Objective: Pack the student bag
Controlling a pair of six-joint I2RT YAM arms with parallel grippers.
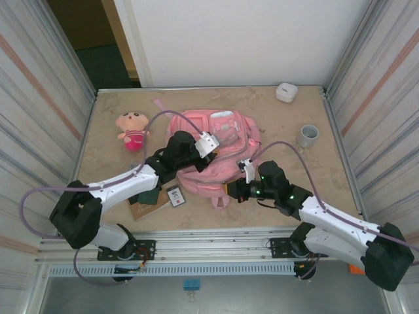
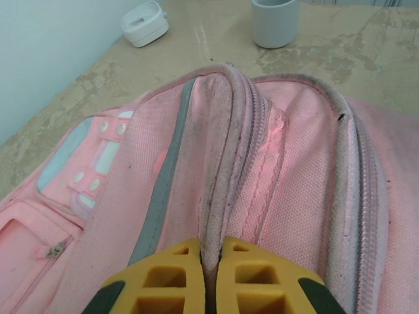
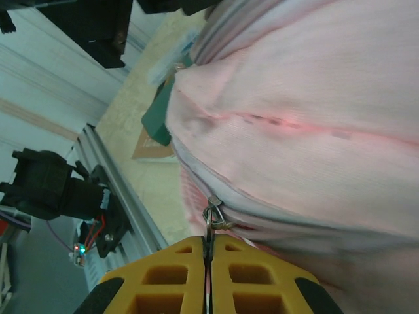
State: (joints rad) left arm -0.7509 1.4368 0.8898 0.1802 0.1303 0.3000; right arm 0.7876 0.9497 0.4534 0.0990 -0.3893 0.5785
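Top external puts the student bag [image 1: 216, 157] flat in the middle of the desk [image 1: 327, 183], front pockets up, with both arms reaching onto it from the near edge. A plush doll [image 1: 133, 129] sits to the bag's left, a grey cup [image 1: 308, 135] to its right, and a small white case [image 1: 286, 91] near the far wall. A dark green flat item [image 1: 147, 196] on a brown sheet and a small card [image 1: 175, 196] lie just beside the bag's near left corner. Left wrist shows the left fingers [image 2: 167, 278] pressed together on a raised ridge of the bag's pink fabric beside a zip line. Right wrist shows the right fingers [image 3: 252, 278] clamped on a metal zip pull [image 3: 211, 216] at the bag's near side.
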